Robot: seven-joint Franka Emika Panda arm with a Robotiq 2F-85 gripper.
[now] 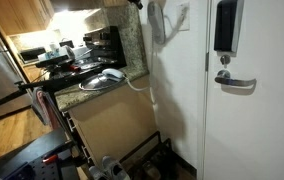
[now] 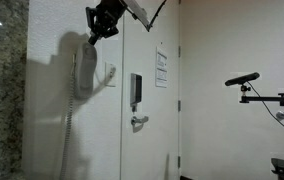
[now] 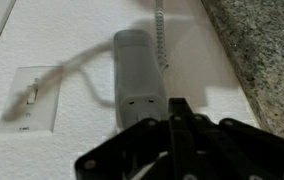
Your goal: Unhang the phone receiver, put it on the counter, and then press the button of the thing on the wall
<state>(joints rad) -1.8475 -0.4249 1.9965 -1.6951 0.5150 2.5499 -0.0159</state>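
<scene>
The phone receiver lies on the counter and its grey wall cradle is empty, with its coiled cord (image 3: 162, 35) running off toward the counter. The cradle shows in both exterior views (image 1: 158, 22) (image 2: 84, 68). A wall switch plate (image 3: 30, 98) (image 2: 110, 75) sits beside the phone. My gripper (image 3: 177, 108) hovers just off the cradle's end without touching it, and its fingers are pressed together with nothing between them. In the exterior views my gripper (image 2: 98, 28) (image 1: 137, 3) is above the phone, close to the wall.
A granite counter (image 1: 92, 92) (image 3: 267, 50) adjoins the wall and carries a stove, pans and a white object (image 1: 110, 76). A door with a keypad lock (image 2: 136, 90) and handle (image 1: 234, 84) is next to the phone. A camera stand (image 2: 244, 78) is farther off.
</scene>
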